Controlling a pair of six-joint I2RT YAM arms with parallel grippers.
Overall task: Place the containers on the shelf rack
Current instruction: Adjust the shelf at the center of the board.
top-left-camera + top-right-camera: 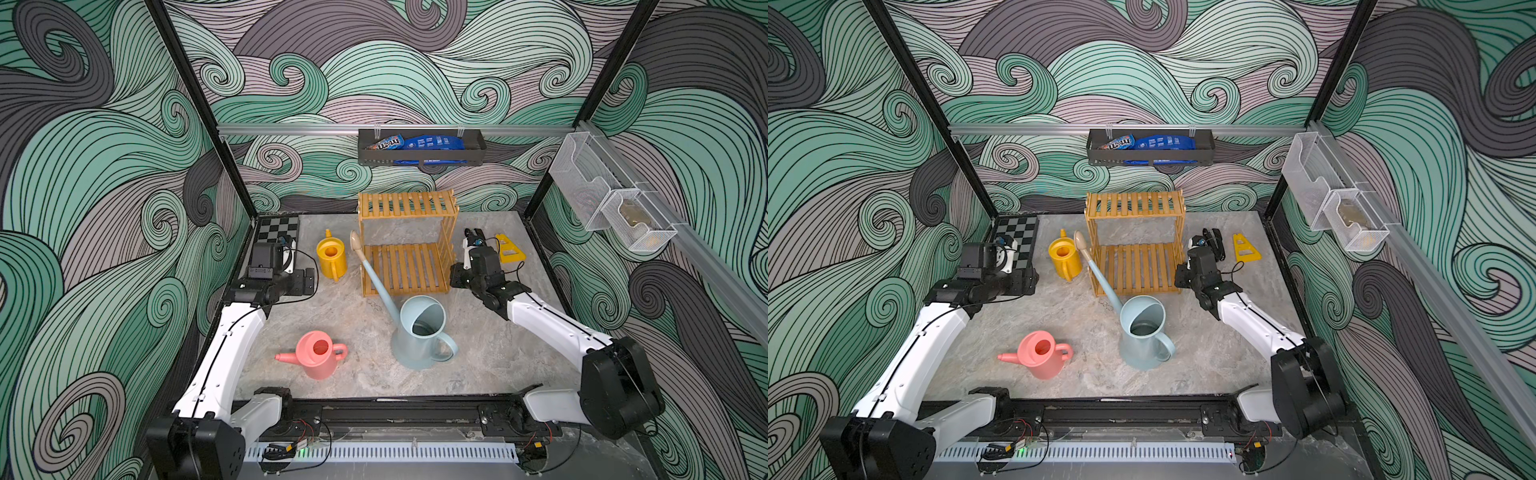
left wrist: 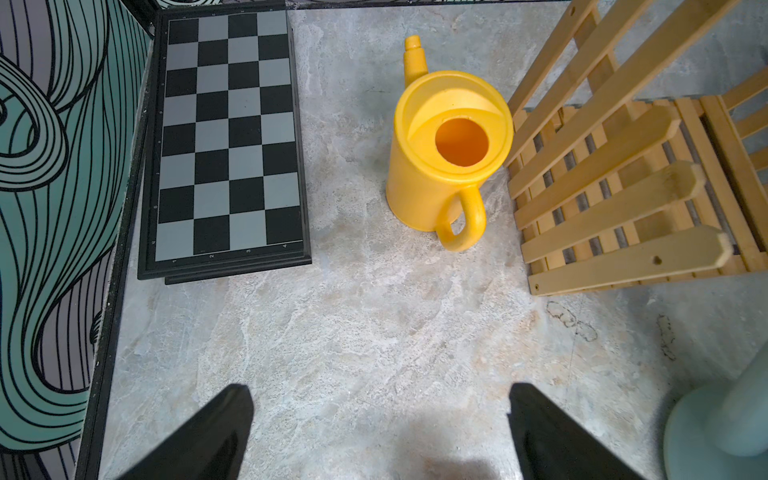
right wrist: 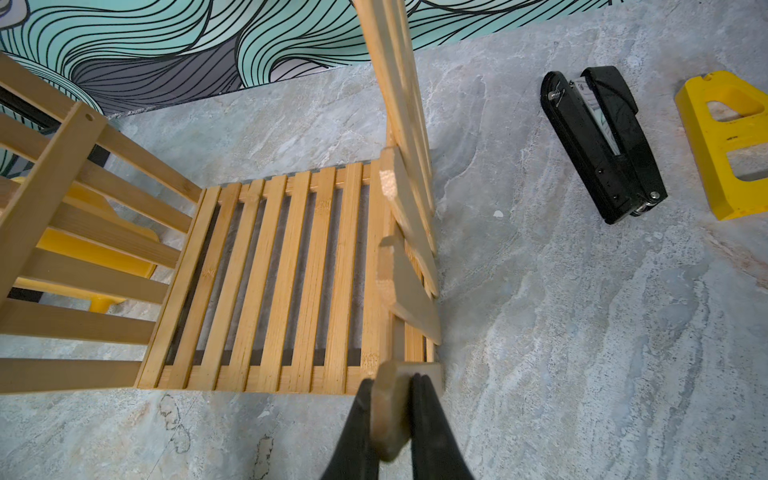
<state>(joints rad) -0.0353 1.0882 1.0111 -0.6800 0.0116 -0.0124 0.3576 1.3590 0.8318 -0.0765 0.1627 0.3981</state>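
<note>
**Right hand pinches the rack while three cans wait on the worktop**

The right hand (image 3: 392, 384) is closed tight on the end of a low side slat at the front right corner of the shelf rack (image 3: 291, 270). It carries no can. This grip looks meant to steady the light wooden frame, or to nudge it into line, before anything is loaded. Just beyond the rack's right side lie a black stapler (image 3: 602, 141) and a yellow plastic block (image 3: 723, 145), neither part of the job.

The left hand (image 2: 380, 388) hangs over bare worktop (image 1: 498, 353) off the rack's left side, its fingers spread as wide as they go and holding nothing. The yellow can (image 2: 440, 166) stands upright just beside the rack's left side, handle turned towards that hand and spout towards the back wall. That makes it the likely first pick, by the handle or the rim. Farther left of the rack, against the wall, lies a chessboard (image 2: 228, 133).

The large blue can (image 1: 419, 332) stands upright in front of the rack, and its long spout slants up across the rack's front left corner. Whether they touch I cannot tell. That spout could snag the frame if the rack is shifted. The pink can (image 1: 318, 353) stands well apart, out in front and to the left of the rack.

Neither tier of the rack holds a can, so the placing has not begun.
</note>
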